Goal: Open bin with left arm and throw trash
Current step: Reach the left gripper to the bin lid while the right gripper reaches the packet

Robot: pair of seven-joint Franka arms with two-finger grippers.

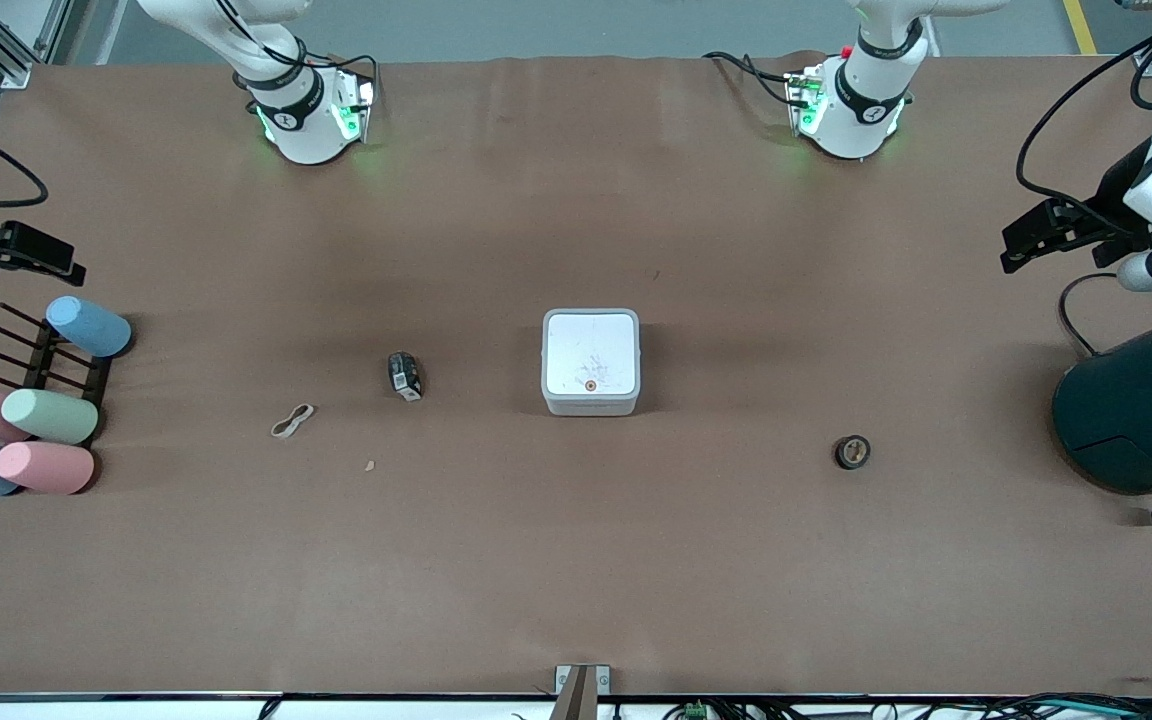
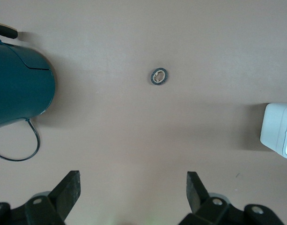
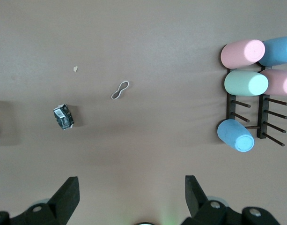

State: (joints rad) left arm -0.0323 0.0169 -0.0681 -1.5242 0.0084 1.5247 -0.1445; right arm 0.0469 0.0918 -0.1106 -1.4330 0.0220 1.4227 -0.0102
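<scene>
The white square bin stands mid-table with its lid shut; one corner of it shows in the left wrist view. The black tape-roll ring lies toward the left arm's end. The black snack packet and the beige rubber-band loop lie toward the right arm's end. My left gripper is open and empty, high over the table by the teal container. My right gripper is open and empty, high over the cylinder rack.
A large dark teal round container with a cable stands at the left arm's end. A dark peg rack with several pastel cylinders sits at the right arm's end. A tiny pale crumb lies near the rubber band.
</scene>
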